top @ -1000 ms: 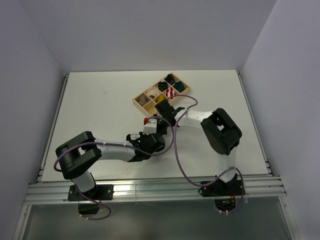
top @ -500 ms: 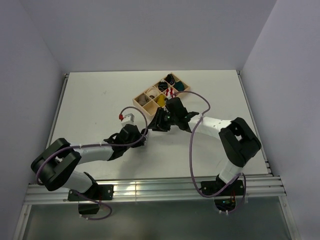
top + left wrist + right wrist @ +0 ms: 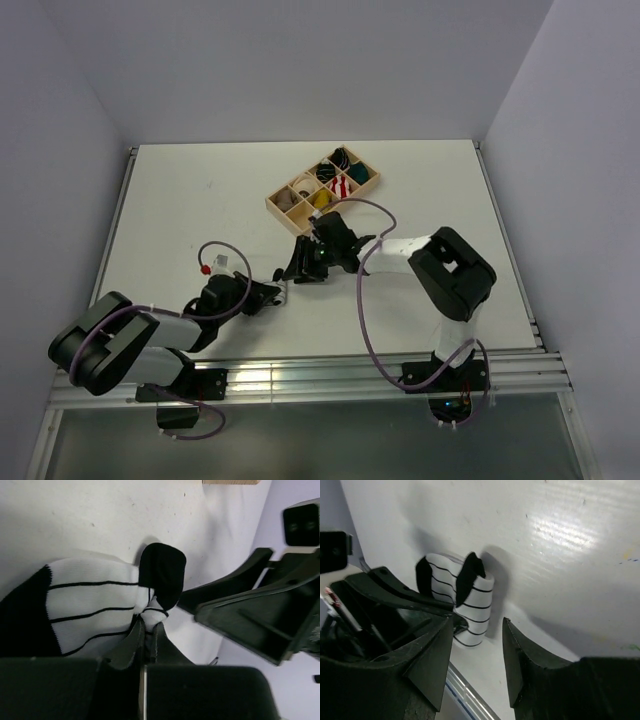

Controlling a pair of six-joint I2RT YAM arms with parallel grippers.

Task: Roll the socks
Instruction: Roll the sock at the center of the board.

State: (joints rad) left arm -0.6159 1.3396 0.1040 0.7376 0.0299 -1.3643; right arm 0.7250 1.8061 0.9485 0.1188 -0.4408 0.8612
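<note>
A white sock with thin black stripes and a black toe lies bunched on the white table, and it also shows in the right wrist view. My left gripper is shut on a pinched fold of that sock at its near edge. My right gripper stands open just beside the sock with nothing between its fingers. From above, the sock is a small white patch between the left gripper and the right gripper, near the middle front of the table.
A wooden tray with several compartments sits behind the grippers, holding rolled bundles, among them a yellow one, a red-and-white one and a teal one. The table's metal front rail runs close behind the arm bases.
My left gripper has dragged the striped sock away from the tray toward the near left. My right gripper has opened and followed it forward.
</note>
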